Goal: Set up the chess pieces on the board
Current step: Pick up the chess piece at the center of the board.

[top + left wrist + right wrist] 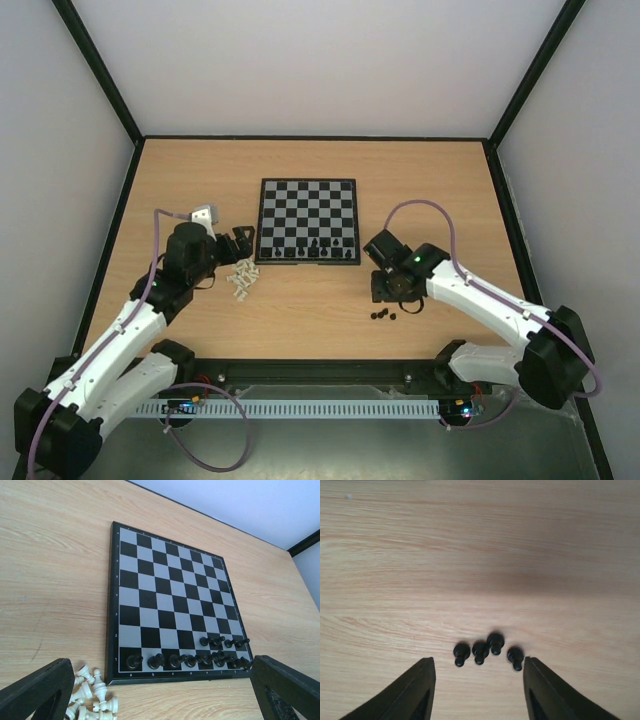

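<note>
The board [307,220] lies mid-table, black and grey checks; it fills the left wrist view [165,605]. Several black pieces [200,657] stand along its near two rows. A heap of cream-white pieces [242,279] lies off the board's near left corner, also in the left wrist view [92,695]. Several loose black pawns [487,652] stand on the wood; they show in the top view [383,316]. My left gripper [240,244] is open and empty above the white heap. My right gripper [477,690] is open and empty, hovering over the black pawns.
The table [200,180] is light wood, walled by white panels with black frame posts [100,70]. A black rail [310,370] runs along the near edge by the arm bases.
</note>
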`<move>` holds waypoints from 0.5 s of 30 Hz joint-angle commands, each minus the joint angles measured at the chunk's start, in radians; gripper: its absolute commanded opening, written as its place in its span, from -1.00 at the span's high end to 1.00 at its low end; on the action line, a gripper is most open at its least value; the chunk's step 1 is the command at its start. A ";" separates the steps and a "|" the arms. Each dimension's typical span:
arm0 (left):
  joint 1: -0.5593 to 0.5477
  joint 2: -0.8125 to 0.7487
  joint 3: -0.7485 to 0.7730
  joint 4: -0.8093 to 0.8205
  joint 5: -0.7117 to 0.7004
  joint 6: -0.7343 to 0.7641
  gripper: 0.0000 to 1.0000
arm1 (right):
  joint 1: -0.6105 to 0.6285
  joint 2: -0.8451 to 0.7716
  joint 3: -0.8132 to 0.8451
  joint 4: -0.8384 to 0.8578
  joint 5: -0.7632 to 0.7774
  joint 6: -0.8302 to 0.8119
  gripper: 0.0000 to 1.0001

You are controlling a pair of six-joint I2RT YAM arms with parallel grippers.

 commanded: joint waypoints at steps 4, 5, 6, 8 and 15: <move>0.006 0.022 -0.007 0.019 -0.006 -0.018 -0.99 | 0.071 -0.001 -0.102 0.039 -0.084 0.092 0.14; 0.006 0.024 -0.007 0.019 -0.007 -0.017 -0.99 | 0.085 0.014 -0.105 0.046 -0.088 0.096 0.14; 0.006 0.027 -0.006 0.019 -0.009 -0.016 -0.99 | 0.102 0.031 -0.104 0.050 -0.086 0.098 0.15; 0.006 0.031 -0.006 0.019 -0.012 -0.015 -0.99 | 0.125 0.062 -0.100 0.056 -0.076 0.103 0.17; 0.006 0.040 -0.013 0.022 -0.024 -0.013 -0.99 | 0.136 0.108 -0.103 0.077 -0.070 0.094 0.27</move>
